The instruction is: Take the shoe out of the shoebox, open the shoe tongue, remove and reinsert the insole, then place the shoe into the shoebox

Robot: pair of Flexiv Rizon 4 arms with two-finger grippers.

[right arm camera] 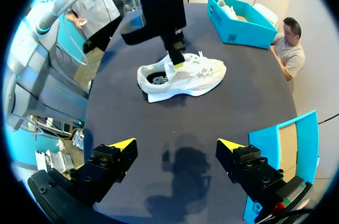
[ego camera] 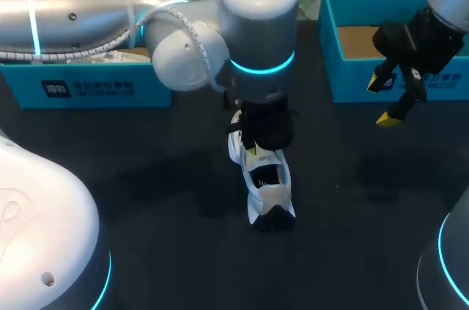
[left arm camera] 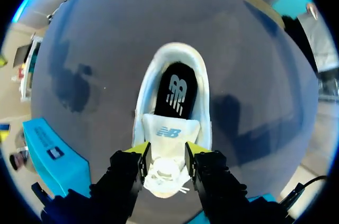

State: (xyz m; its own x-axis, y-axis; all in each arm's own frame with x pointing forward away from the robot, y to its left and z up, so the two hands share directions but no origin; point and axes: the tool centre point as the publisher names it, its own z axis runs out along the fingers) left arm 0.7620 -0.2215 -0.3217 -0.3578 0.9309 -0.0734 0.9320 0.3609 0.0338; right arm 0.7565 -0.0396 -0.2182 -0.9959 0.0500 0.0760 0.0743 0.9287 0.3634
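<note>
The left arm (ego camera: 220, 39) looms largest in the head view, reaching in to the middle of the table (ego camera: 161, 251). Its left gripper (left arm camera: 167, 155) stands over the shoe (ego camera: 267, 185). The fingers stand on both sides of the laced throat just behind the raised tongue (left arm camera: 170, 131), and it is letting go of the shoe there. The shoe sits upright mid-table, its long axis running near to far, with the heel near and the toe hidden under the gripper. The dark insole (left arm camera: 177, 91) lies in the open mouth, ahead of the fingers.

The right gripper (ego camera: 381, 101) hangs spread wide and empty at the far right, in front of the right box (ego camera: 366, 86) and well apart from the shoe. The shoe lies to its left and nearer. The left box (ego camera: 88, 86) is far left.

With the left arm letting go of the tongue, pulling the insole probably falls to the left arm, which must move to the heel-side opening.
</note>
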